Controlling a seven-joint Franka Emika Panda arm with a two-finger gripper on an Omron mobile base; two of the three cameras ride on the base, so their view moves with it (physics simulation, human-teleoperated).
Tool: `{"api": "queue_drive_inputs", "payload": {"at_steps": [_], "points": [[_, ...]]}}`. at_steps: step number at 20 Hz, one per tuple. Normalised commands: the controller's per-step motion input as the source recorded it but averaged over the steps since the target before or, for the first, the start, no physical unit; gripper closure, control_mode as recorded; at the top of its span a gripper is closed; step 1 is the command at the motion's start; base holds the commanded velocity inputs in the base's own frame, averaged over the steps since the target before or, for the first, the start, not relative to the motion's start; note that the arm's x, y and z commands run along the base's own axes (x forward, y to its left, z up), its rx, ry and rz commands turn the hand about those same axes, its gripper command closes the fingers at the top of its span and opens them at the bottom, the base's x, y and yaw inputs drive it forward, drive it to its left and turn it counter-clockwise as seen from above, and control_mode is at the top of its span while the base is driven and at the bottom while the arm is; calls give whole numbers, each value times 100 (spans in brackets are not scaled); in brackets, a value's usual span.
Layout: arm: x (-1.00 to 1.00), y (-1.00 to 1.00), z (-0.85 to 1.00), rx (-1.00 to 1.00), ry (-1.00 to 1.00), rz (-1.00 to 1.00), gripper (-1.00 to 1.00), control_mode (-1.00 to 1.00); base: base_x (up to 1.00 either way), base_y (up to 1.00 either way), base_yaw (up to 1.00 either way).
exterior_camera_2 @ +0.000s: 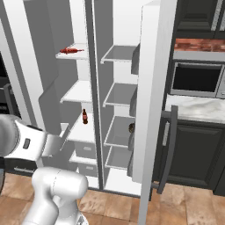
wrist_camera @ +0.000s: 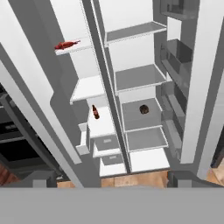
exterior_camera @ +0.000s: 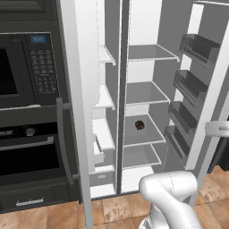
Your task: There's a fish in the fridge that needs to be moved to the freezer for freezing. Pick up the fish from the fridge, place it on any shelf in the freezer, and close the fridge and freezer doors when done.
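Both doors of the tall light-grey unit stand open. The freezer [wrist_camera: 89,87] is the narrow left compartment with short white shelves. A red fish [wrist_camera: 66,44] lies on its upper shelf, also visible as the fish [exterior_camera_2: 70,50] in the right base view. The fridge [wrist_camera: 140,78] is the wider grey compartment on the right. My gripper [wrist_camera: 113,180] is open and holds nothing. It hangs back in front of the unit, well away from the shelves. The freezer door [exterior_camera: 80,112] swings out to the left and the fridge door [exterior_camera: 210,89], lined with bins, to the right.
A brown bottle [wrist_camera: 95,112] stands on a lower freezer shelf. A dark round item [wrist_camera: 144,109] sits on a fridge shelf. A black wall oven [exterior_camera: 27,112] stands left of the unit. A microwave [exterior_camera_2: 197,79] and a counter [exterior_camera_2: 197,107] are to the right.
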Motion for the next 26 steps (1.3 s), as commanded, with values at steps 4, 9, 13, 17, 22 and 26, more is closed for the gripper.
{"api": "queue_drive_inputs", "payload": {"at_steps": [4, 9, 13, 17, 22, 26], "points": [[-42, -30, -8, 0, -12, 0, -100, -100, 0, 0, 0], [-29, -37, -1, 0, -15, 0, -100, -100, 0, 0, 0], [5, -41, -11, 0, -12, 0, -100, -100, 0, 0, 0], [33, -52, -1, 0, -11, 0, -100, -100, 0, 0, 0], [25, -38, -35, 0, -14, 0, -100, -100, 0, 0, 0], [26, -32, -49, 0, -23, 1, -100, -100, 0, 0, 0]]}}
